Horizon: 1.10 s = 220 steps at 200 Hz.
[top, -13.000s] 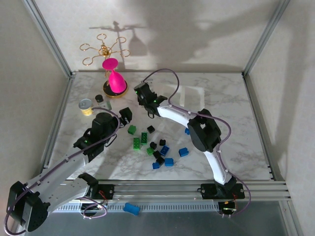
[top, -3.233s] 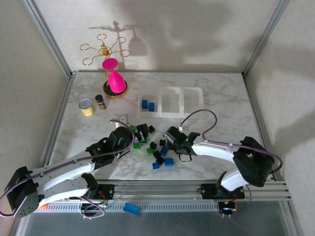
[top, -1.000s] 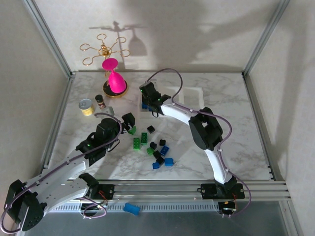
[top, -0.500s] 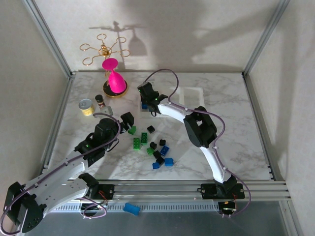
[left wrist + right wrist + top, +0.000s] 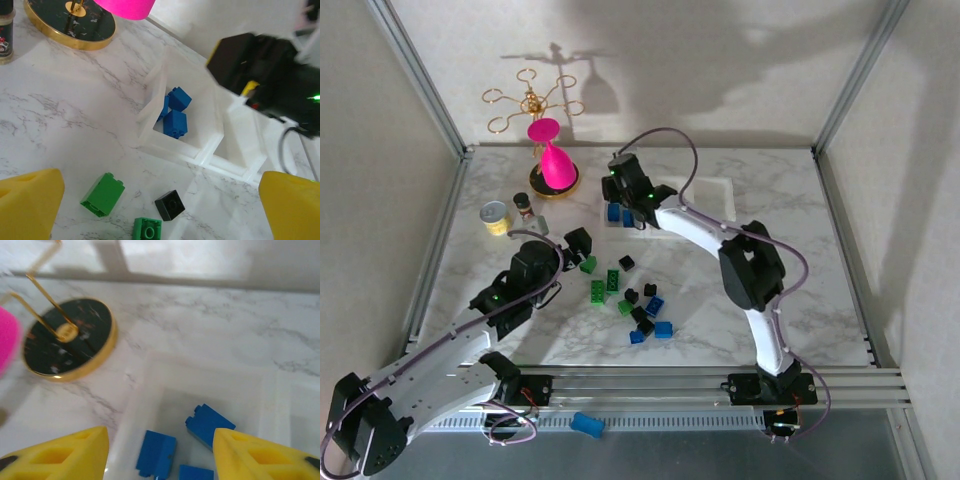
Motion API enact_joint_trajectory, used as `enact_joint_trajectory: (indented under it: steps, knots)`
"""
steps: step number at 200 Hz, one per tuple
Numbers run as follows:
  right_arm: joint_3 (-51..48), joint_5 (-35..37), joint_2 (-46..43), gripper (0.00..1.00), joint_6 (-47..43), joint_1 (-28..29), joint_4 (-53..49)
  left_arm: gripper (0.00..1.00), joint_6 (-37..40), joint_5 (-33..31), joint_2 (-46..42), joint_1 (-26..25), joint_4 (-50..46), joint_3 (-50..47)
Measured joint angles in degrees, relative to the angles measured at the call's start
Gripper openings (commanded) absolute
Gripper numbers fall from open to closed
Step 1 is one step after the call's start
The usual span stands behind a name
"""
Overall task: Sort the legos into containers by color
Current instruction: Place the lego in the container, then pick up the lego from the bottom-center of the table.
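Observation:
The containers, a clear three-compartment tray point(image 5: 712, 186), stand at the back middle of the table. My right gripper point(image 5: 623, 190) hovers over its left compartment point(image 5: 150, 390), open, with nothing between the fingers point(image 5: 55, 455). Three blue legos point(image 5: 210, 424) lie in that compartment below it. Loose green, black and blue legos point(image 5: 631, 296) are scattered mid-table. My left gripper point(image 5: 578, 243) is wide open well above the table at their left edge. Below its fingers point(image 5: 27, 205) lie a green brick point(image 5: 102, 194), a black brick point(image 5: 170, 205) and another green one point(image 5: 147, 230), none touched.
A pink glass hangs upside down from a gold rack with a black, gold-rimmed base point(image 5: 552, 165), left of the tray. A yellow tin point(image 5: 495, 216) and small bottle point(image 5: 523, 205) sit at the far left. A larger blue block point(image 5: 586, 424) lies by the front rail.
My right gripper has opened over the left compartment and drawn back slightly; a blue brick dropped in beside the two there. The left arm has barely moved.

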Motion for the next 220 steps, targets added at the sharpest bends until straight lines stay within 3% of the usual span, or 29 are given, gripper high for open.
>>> enact_joint_trajectory:
  steps: [61,138,173,220]
  knots:
    - [-15.56,-4.39,-16.55,0.66,0.87,0.09,2.86,1.00,-0.04,1.31,-0.31,-0.79,-0.02,0.00]
    - [-39.23,-7.61,-33.46,0.75,2.97,3.32,-3.10,0.99,-2.23,1.22,-0.39,-8.28,0.00,-0.02]
    - [-45.59,-7.82,-37.38,0.78,5.27,6.45,-7.61,1.00,-3.74,0.61,-0.39,-9.66,0.04,-0.57]
    - [-51.36,-7.34,-39.01,0.79,15.37,11.58,-10.97,1.00,-5.01,0.33,-0.28,-10.71,-0.02,-1.68]
